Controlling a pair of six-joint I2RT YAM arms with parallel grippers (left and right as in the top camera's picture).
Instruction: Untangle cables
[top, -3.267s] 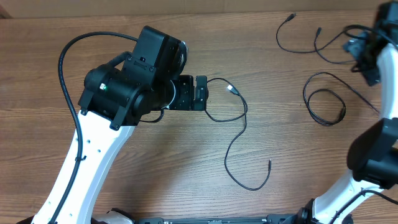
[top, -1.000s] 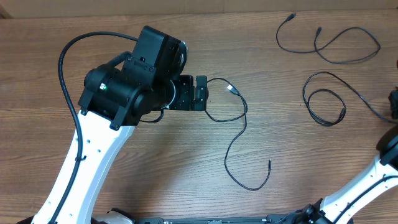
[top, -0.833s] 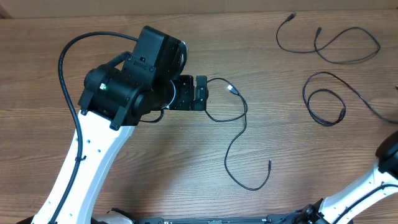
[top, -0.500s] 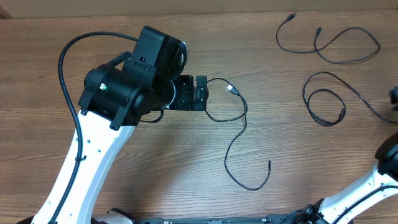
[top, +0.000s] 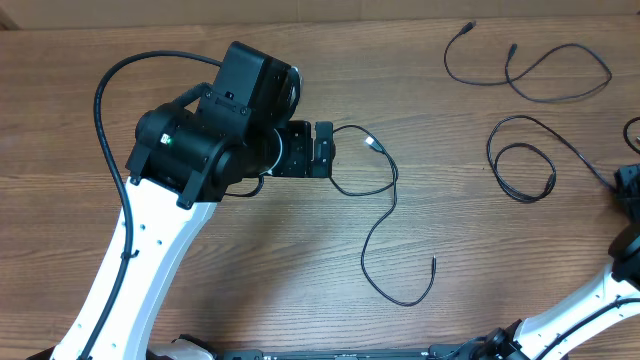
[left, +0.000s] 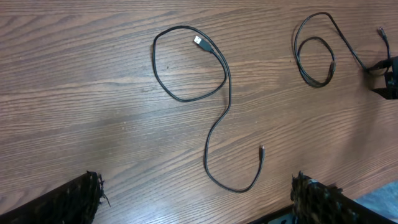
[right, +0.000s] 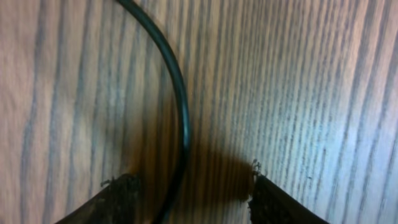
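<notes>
table (top: 250, 270): wood grain, matt brown
cables (right: 181, 102): smooth black sheath, slight sheen
plug tip (left: 199, 42): silvery metal
left arm (top: 140, 265): smooth white plastic shell, black matt housing

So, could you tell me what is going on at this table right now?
Two robot arms are untangling thin black cables, and three already lie apart on the table. The open right pincer straddles the tail of the double-looped cable at the right edge. The open, empty left pincer hangs near the cable with the silvery plug.
</notes>
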